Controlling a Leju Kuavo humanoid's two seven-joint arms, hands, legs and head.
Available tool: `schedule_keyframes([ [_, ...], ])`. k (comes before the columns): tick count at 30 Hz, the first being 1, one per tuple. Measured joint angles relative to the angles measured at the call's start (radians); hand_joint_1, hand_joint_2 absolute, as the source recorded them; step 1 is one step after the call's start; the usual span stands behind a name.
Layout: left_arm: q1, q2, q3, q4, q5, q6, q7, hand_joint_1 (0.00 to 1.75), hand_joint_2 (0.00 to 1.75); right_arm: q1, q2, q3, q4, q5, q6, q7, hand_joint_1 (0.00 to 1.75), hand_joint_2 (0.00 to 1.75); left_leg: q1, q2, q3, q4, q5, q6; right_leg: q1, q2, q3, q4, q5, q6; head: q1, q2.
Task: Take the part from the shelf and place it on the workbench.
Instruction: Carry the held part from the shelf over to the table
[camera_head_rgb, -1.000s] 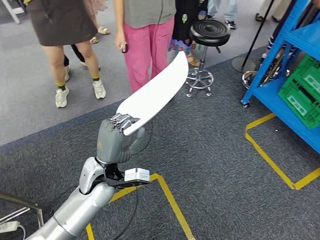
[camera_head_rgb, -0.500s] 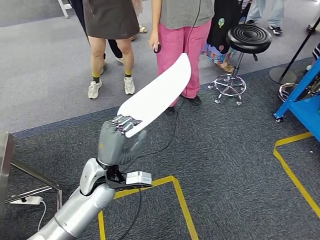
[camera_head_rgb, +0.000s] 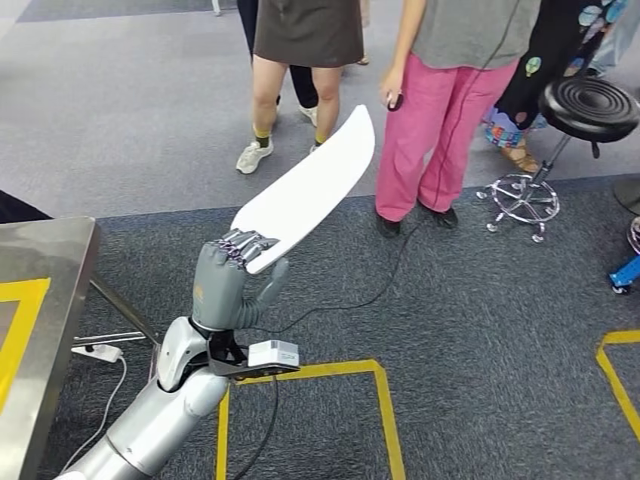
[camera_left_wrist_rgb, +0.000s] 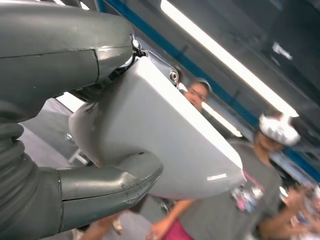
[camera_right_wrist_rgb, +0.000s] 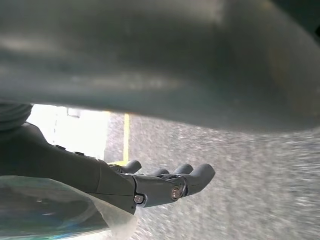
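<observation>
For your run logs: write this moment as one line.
left hand: holds part | right hand: empty | workbench: bare

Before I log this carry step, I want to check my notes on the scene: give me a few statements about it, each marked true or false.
1. The left hand holds the white part by one end. True.
2. The white part already lies on the metal workbench. False: it is held in the air over the carpet, to the right of the workbench.
3. The right hand holds a second part. False: its fingers are extended and hold nothing.
4. A black stool stands on the floor beyond the part. True.
5. Yellow tape lines mark the carpet. True.
</observation>
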Motion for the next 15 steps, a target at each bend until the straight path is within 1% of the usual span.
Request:
schedule_keyframes([
  [1, -0.001, -0.001, 0.000, 0.000, 0.000, 0.000, 0.000, 1.75, 1.75, 0.001, 0.000, 0.000, 0.000, 0.000, 0.000, 0.000, 0.00, 0.00, 0.001, -0.011, -0.001, -0.001, 0.001, 0.003, -0.002, 0.035, -0.031, 0.064, -0.032, 0.002, 0.003, 0.000],
  [2, -0.001, -0.003, -0.001, 0.000, 0.001, 0.000, 0.000, 1.75, 1.75, 0.002, 0.000, 0.000, 0.000, 0.000, 0.000, 0.000, 0.00, 0.00, 0.002, -0.024, -0.001, -0.001, 0.001, 0.006, -0.002, 0.053, -0.068, 0.138, -0.063, 0.003, 0.004, 0.000],
  [3, 0.001, -0.004, -0.001, 0.000, 0.001, 0.000, 0.000, 1.75, 1.75, 0.003, 0.000, 0.000, 0.000, 0.000, 0.000, 0.000, 0.00, 0.00, 0.002, -0.038, -0.001, 0.000, 0.000, 0.007, -0.002, 0.060, -0.101, 0.199, -0.081, 0.005, 0.005, 0.000],
  [4, 0.002, -0.004, -0.001, 0.000, 0.001, 0.000, 0.000, 1.75, 1.75, 0.004, 0.000, 0.000, 0.000, 0.000, 0.000, 0.001, 0.00, 0.00, 0.002, -0.053, -0.001, 0.000, 0.000, 0.007, -0.003, 0.062, -0.120, 0.227, -0.080, 0.006, 0.006, 0.000],
  [5, 0.003, -0.004, -0.001, 0.000, 0.001, 0.000, 0.000, 1.75, 1.75, 0.005, 0.000, 0.000, 0.000, 0.000, 0.000, 0.001, 0.00, 0.00, 0.003, -0.068, 0.000, 0.001, 0.000, 0.006, -0.003, 0.062, -0.120, 0.214, -0.057, 0.007, 0.005, 0.000],
  [6, 0.004, -0.004, -0.001, 0.000, 0.001, 0.000, 0.000, 1.75, 1.75, 0.006, 0.000, 0.000, 0.000, 0.000, 0.000, 0.001, 0.00, 0.00, 0.004, -0.084, 0.002, 0.003, -0.001, 0.005, -0.004, 0.067, -0.100, 0.160, -0.017, 0.006, 0.005, 0.000],
  [7, 0.004, -0.004, -0.001, 0.000, 0.001, 0.000, 0.001, 1.75, 1.75, 0.006, 0.000, 0.000, 0.000, 0.000, 0.000, 0.001, 0.00, 0.00, 0.005, -0.098, 0.002, 0.006, -0.003, 0.001, -0.007, 0.086, -0.071, 0.088, 0.024, 0.007, 0.006, 0.000],
  [8, 0.003, -0.004, -0.001, 0.000, 0.001, 0.000, 0.002, 1.75, 1.75, 0.006, 0.000, 0.000, 0.000, 0.000, 0.000, 0.002, 0.00, 0.00, 0.005, -0.111, 0.000, 0.011, -0.006, -0.003, -0.012, 0.114, -0.040, 0.021, 0.052, 0.007, 0.006, 0.000],
  [9, 0.002, -0.004, -0.002, 0.000, 0.001, 0.000, 0.004, 1.75, 1.75, 0.006, 0.000, 0.000, 0.001, 0.000, 0.000, 0.002, 0.00, 0.00, 0.006, -0.123, -0.006, 0.016, -0.007, -0.009, -0.015, 0.137, -0.018, -0.025, 0.066, 0.006, 0.006, 0.000],
  [10, 0.002, -0.004, -0.002, 0.000, 0.001, 0.000, 0.005, 1.75, 1.75, 0.006, 0.000, 0.000, 0.001, -0.001, 0.000, 0.002, 0.00, 0.00, 0.007, -0.134, -0.012, 0.020, -0.006, -0.014, -0.016, 0.154, -0.008, -0.045, 0.065, 0.004, 0.005, 0.000],
  [11, 0.002, -0.004, -0.003, 0.000, 0.001, -0.001, 0.007, 1.75, 1.75, 0.006, 0.000, 0.000, 0.001, -0.002, 0.000, 0.002, 0.00, 0.00, 0.009, -0.144, -0.018, 0.022, -0.004, -0.019, -0.015, 0.155, -0.003, -0.049, 0.061, 0.001, 0.005, 0.000],
  [12, 0.002, -0.004, -0.003, 0.000, 0.002, -0.001, 0.009, 1.75, 1.75, 0.006, 0.000, 0.000, 0.001, -0.003, -0.001, 0.002, 0.00, 0.00, 0.011, -0.154, -0.021, 0.022, -0.002, -0.025, -0.015, 0.145, -0.002, -0.049, 0.061, -0.004, 0.005, 0.000],
  [13, 0.002, -0.003, -0.004, 0.000, 0.005, -0.001, 0.012, 1.75, 1.75, 0.006, 0.000, 0.000, 0.001, -0.006, -0.002, 0.001, 0.00, 0.00, 0.011, -0.148, -0.023, 0.026, -0.005, -0.030, -0.015, 0.135, 0.001, -0.052, 0.062, -0.009, 0.004, 0.000],
  [14, 0.001, -0.002, -0.005, 0.000, 0.009, -0.001, 0.016, 1.75, 1.75, 0.006, 0.000, 0.000, 0.001, -0.010, -0.003, 0.000, 0.00, 0.00, 0.010, -0.129, -0.030, 0.042, -0.015, -0.035, -0.015, 0.125, 0.005, -0.055, 0.063, -0.015, 0.001, 0.000],
  [15, -0.001, -0.001, -0.007, 0.000, 0.014, -0.001, 0.019, 1.75, 1.75, 0.006, 0.000, -0.001, 0.001, -0.013, -0.003, -0.002, 0.00, 0.00, 0.009, -0.101, -0.046, 0.078, -0.036, -0.041, -0.016, 0.115, 0.009, -0.059, 0.063, -0.021, -0.002, 0.000],
])
